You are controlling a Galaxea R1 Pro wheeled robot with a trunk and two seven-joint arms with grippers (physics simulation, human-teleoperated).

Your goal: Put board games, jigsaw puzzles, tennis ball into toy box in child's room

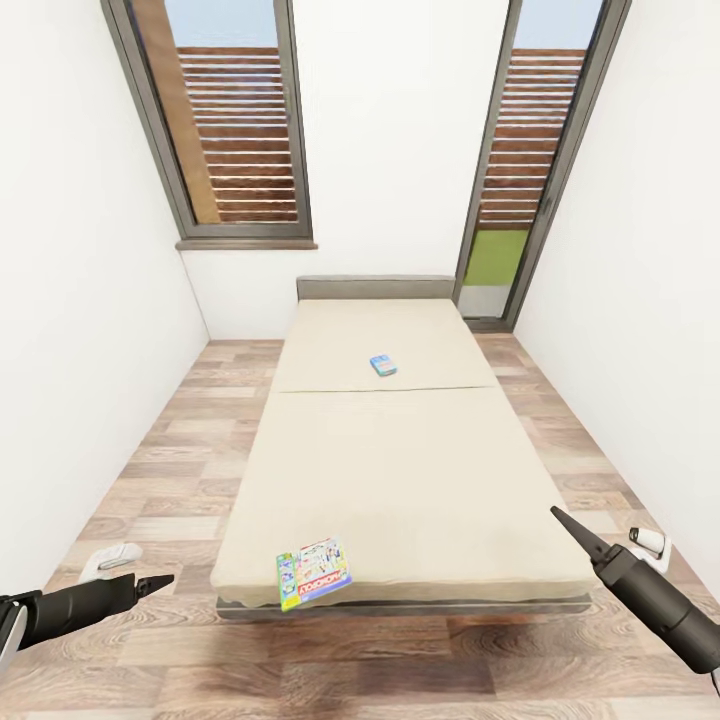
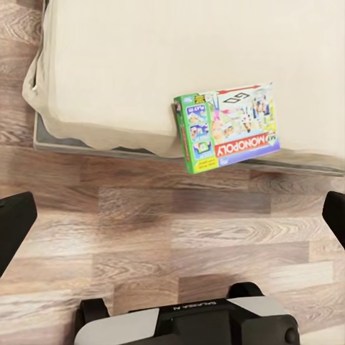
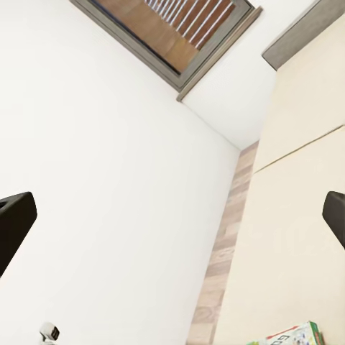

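Facing the bed (image 1: 400, 470), both grippers spread and empty; the near board game (image 1: 314, 572) overhangs the foot edge, an easy first grab; the smaller one (image 1: 383, 365) lies mid-mattress.

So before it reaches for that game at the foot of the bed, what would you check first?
1. Near board game in sight at the bed's foot edge, overhanging slightly: ok.
2. Second board game visible farther up the mattress: ok.
3. Left end effector free of any load: ok.
4. Right end effector free of any load: ok.
5. Left end effector close enough to grasp: not ok, it hangs over the floor beside the bed.
6. Toy box location known: cannot tell.
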